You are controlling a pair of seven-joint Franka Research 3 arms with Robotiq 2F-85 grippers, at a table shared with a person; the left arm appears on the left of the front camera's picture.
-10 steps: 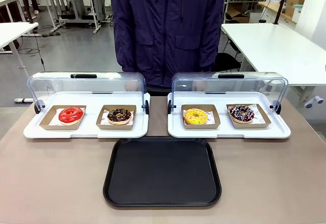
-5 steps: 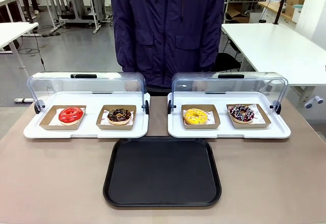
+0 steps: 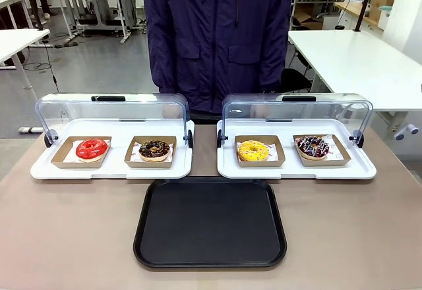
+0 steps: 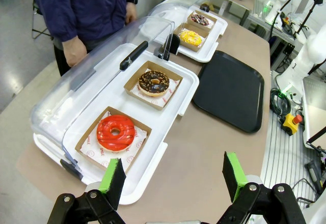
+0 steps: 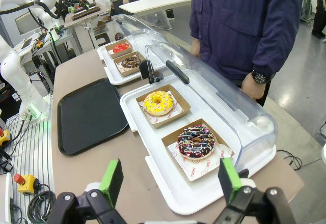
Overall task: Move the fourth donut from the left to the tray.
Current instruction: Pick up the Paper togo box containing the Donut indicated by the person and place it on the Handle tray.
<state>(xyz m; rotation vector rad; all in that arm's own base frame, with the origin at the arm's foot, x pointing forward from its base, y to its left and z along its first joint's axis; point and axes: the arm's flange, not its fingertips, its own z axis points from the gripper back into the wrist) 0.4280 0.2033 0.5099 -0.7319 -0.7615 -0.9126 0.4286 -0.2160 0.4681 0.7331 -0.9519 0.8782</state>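
- The fourth donut (image 3: pixel 312 146), chocolate with white and pink drizzle, sits in its brown cardboard holder (image 3: pixel 323 163) at the right end of the right-hand white tray (image 3: pixel 297 171), just beside the yellow donut (image 3: pixel 253 150)
- The black tray (image 3: pixel 210 221) lies bare on the near side of the table, in front of the two white trays
- The right gripper (image 5: pixel 169 177) hangs above the table's right end with its green pads spread wide and nothing between them; the donut lies below and ahead of it
- The left gripper (image 4: pixel 172 172) is likewise spread and empty, near the red donut (image 4: pixel 116 132)
- No step of the move looks begun; the right arm seems the better placed
- The clear domed lid (image 3: pixel 297 109) stands swung back just behind the donut, so a reach that runs too deep could strike it
- Pinching the donut itself would likely smear the glaze or crush the ring; a thin holder wall could fold or slip and tip the donut out
- The yellow donut's holder is close alongside, so wide jaws could nudge it
- The person's hand (image 5: pixel 253 86) hangs just behind the lid, a possible clash
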